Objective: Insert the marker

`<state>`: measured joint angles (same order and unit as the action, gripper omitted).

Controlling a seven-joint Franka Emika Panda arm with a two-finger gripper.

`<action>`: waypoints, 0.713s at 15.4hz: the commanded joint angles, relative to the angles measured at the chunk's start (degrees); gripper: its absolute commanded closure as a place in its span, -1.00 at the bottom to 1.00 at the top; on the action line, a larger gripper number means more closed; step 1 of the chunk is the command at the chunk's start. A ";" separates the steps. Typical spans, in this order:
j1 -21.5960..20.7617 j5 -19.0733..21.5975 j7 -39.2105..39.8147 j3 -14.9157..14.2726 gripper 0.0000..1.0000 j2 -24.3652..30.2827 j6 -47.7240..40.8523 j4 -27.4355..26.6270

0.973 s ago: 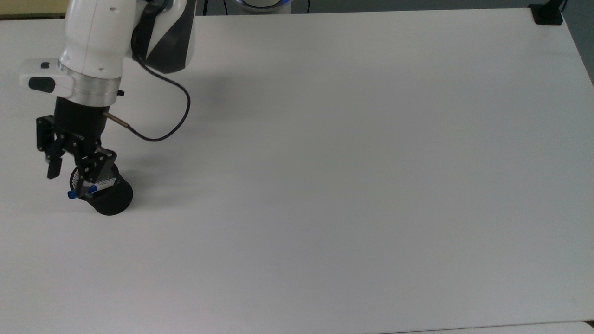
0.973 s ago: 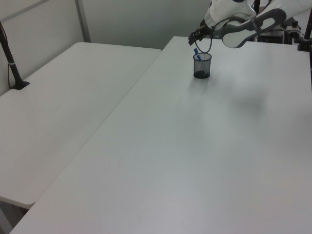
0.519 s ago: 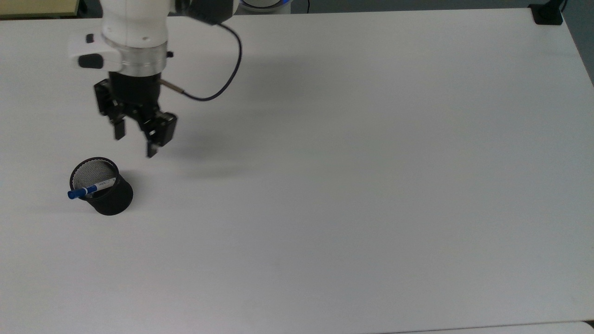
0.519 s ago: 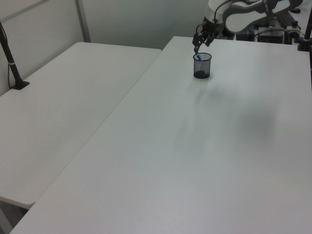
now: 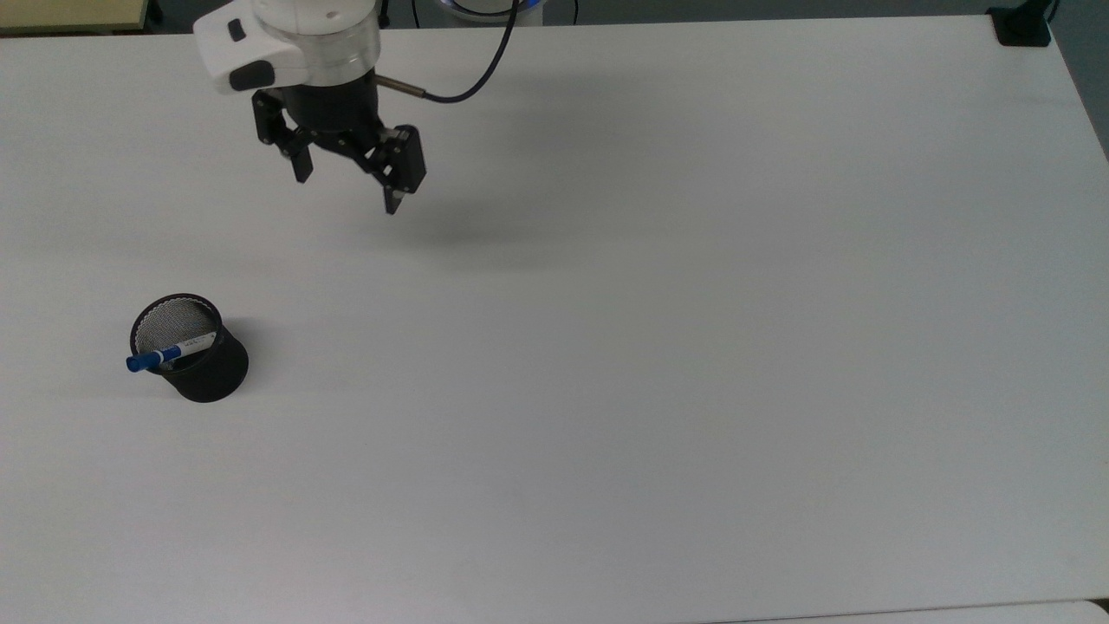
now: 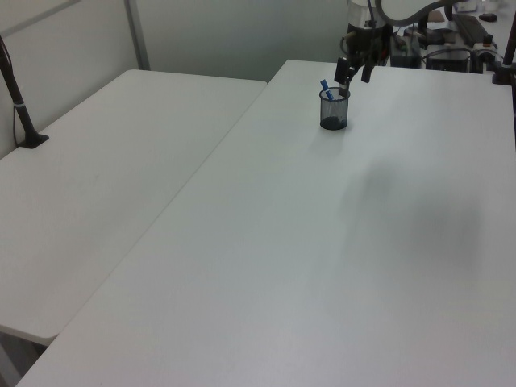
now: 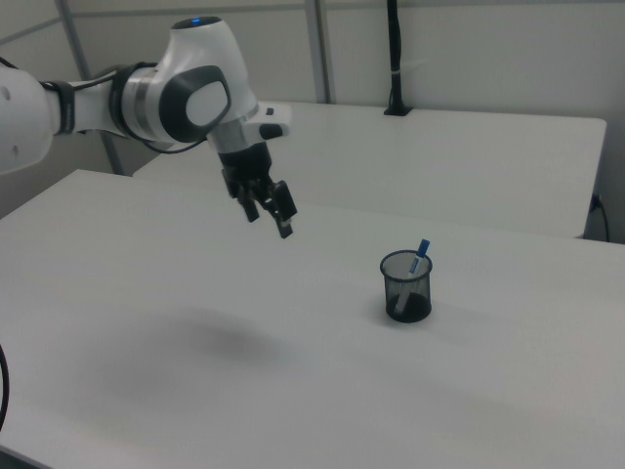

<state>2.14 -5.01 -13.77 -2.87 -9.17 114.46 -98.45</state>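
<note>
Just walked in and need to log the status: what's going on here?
A robot arm is working at a white table. The marker already stands in the black mesh cup, leaning on the rim with its blue cap poking out. The arm's tool is open and empty, hanging in the air well away from the cup, toward the top view's upper right of it. The marker looks inserted.

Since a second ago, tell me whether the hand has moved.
Yes. In the top view the hand has gone up and right, away from the black mesh cup, open and empty.
</note>
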 commanded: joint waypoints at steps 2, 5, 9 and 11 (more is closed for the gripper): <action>-2.49 3.51 5.68 -0.39 -1.00 4.60 -6.44 -2.36; -2.58 3.52 8.57 -0.30 -1.00 4.95 -9.68 -2.27; -2.59 3.69 11.13 -0.47 -1.00 5.74 -10.49 -2.27; -2.32 3.78 14.98 -0.56 -1.00 5.40 -11.53 -1.48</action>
<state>-0.26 -2.69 -4.16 -2.88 -5.51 104.40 -98.53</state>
